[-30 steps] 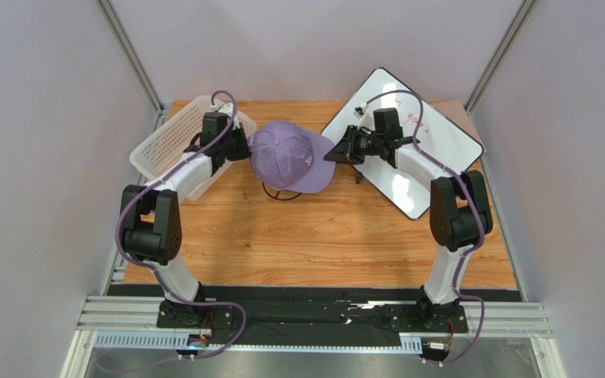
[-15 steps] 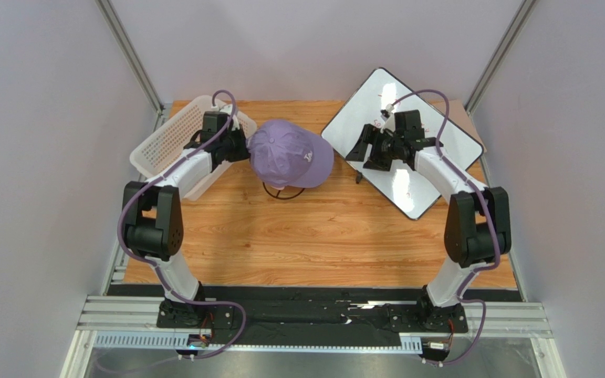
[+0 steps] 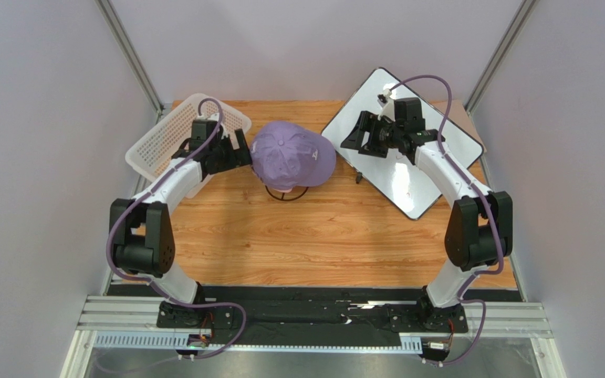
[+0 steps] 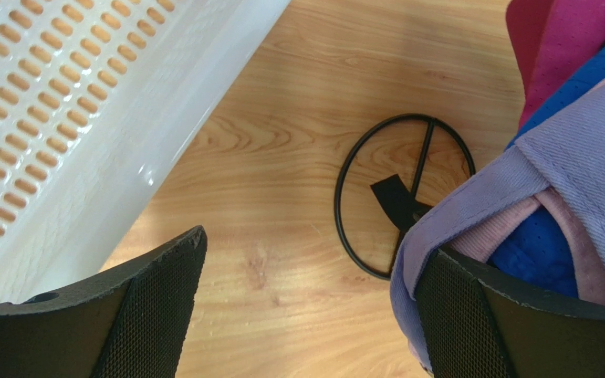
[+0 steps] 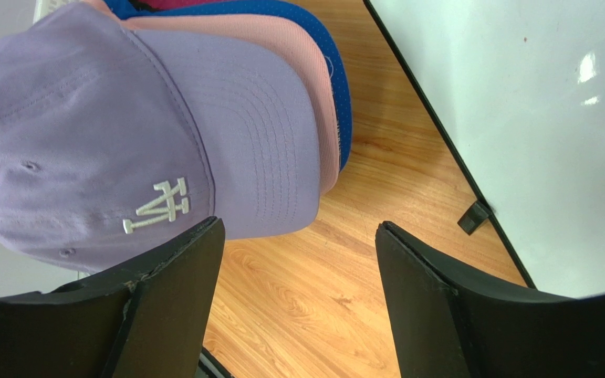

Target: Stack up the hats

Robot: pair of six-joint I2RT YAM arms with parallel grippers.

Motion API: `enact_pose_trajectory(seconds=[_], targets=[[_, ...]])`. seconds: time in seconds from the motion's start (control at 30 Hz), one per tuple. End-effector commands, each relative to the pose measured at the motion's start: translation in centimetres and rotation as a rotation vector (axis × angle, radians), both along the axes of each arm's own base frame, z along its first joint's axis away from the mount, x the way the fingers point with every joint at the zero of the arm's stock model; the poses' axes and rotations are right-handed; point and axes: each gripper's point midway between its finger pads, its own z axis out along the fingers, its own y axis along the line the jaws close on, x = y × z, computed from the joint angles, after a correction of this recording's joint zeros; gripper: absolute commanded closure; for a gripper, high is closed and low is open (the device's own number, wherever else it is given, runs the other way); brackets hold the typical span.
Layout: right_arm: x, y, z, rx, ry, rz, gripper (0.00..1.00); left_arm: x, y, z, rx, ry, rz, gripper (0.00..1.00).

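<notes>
The hats sit stacked on a black wire stand at the back middle of the table, with the lavender hat on top. In the right wrist view, pink and blue brims stick out under the lavender brim. The left wrist view shows magenta, blue and pink layers under the lavender rear edge, above the stand's base ring. My left gripper is open just left of the stack, its right finger against the lavender edge. My right gripper is open to the right, holding nothing.
A white mesh basket lies at the back left, close behind my left gripper. A whiteboard rests tilted at the back right, under my right arm. Grey walls close in the table on both sides.
Both grippers have opened and let go of the lavender hat, which has settled on the stack. The right gripper drew back over the whiteboard; the left backed off toward the basket.
</notes>
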Motion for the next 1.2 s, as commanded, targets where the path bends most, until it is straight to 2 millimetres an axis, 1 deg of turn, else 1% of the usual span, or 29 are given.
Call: enact_pose_trajectory(seconds=[0.0,0.13,0.17,0.23,0.3,0.33,0.4,0.43,0.5,0.53,0.57,0.6,0.67,0.7,0.73,0.9,0.93,0.97,1.0,1.03,1.07,1.1,1.17], targets=[[2.6,0.5,2.6,0.027,-0.095,0.001,0.24,-1.5,0.9,1.2,-0.026,-0.011,0.039,0.00],[5.1,1.2,2.3,0.072,-0.120,-0.020,0.25,-2.0,0.5,2.8,-0.049,-0.048,0.022,0.00],[5.4,1.5,2.2,0.083,-0.116,-0.019,0.25,-2.0,0.4,3.1,-0.054,-0.056,0.017,0.00],[5.8,2.1,2.2,0.113,-0.112,-0.007,0.25,-2.2,0.3,4.0,-0.060,-0.084,0.009,0.00],[6.0,2.7,1.4,0.111,-0.101,0.000,0.26,-2.5,0.4,4.4,-0.060,-0.093,0.010,0.00],[6.0,2.8,1.2,0.105,-0.100,0.000,0.26,-2.6,0.4,5.1,-0.062,-0.113,0.009,0.00],[5.9,3.0,0.6,0.094,-0.091,0.004,0.26,-2.9,0.4,5.6,-0.065,-0.125,0.009,0.00],[6.0,2.9,0.4,0.090,-0.092,0.001,0.26,-3.1,0.4,6.3,-0.068,-0.144,0.007,0.00],[6.1,2.9,0.0,0.086,-0.088,-0.003,0.26,-3.4,0.4,6.9,-0.070,-0.155,0.009,0.00],[6.4,2.9,0.1,0.086,-0.097,-0.004,0.26,-3.7,0.4,7.6,-0.075,-0.171,0.007,0.00],[6.4,3.0,0.1,0.086,-0.103,0.001,0.26,-3.8,0.4,7.9,-0.080,-0.179,0.010,0.00],[6.6,3.1,0.2,0.092,-0.106,-0.003,0.26,-4.0,0.4,8.8,-0.087,-0.203,0.011,0.00],[7.2,3.3,0.9,0.103,-0.143,-0.003,0.26,-4.4,0.3,9.5,-0.097,-0.217,0.015,0.00],[7.6,3.5,1.2,0.103,-0.160,-0.013,0.26,-4.7,0.4,10.3,-0.100,-0.240,0.018,0.00],[7.9,3.6,1.4,0.103,-0.174,-0.013,0.26,-4.8,0.6,10.7,-0.096,-0.249,0.031,0.00],[9.2,5.2,1.5,0.091,-0.206,-0.004,0.26,-6.4,1.5,12.9,-0.070,-0.297,0.052,0.00],[9.7,5.5,1.2,0.081,-0.211,-0.002,0.26,-6.7,1.2,13.2,-0.079,-0.302,0.038,0.00],[9.7,6.1,0.9,0.077,-0.212,0.006,0.26,-7.1,1.0,13.1,-0.094,-0.298,0.034,0.00],[10.0,6.3,0.5,0.072,-0.210,0.005,0.26,-7.6,0.5,14.0,-0.114,-0.327,0.017,0.00],[10.4,6.8,0.1,0.073,-0.208,0.011,0.26,-8.1,-0.3,14.1,-0.141,-0.331,-0.016,0.00],[10.4,7.4,-0.3,0.073,-0.202,0.018,0.26,-8.7,-0.9,13.7,-0.161,-0.324,-0.029,0.00],[10.6,7.6,-0.5,0.070,-0.202,0.017,0.26,-9.4,-2.0,14.5,-0.183,-0.349,-0.062,0.00],[10.7,8.3,-1.4,0.062,-0.195,0.015,0.26,-10.3,-3.5,14.5,-0.229,-0.350,-0.096,0.00]])
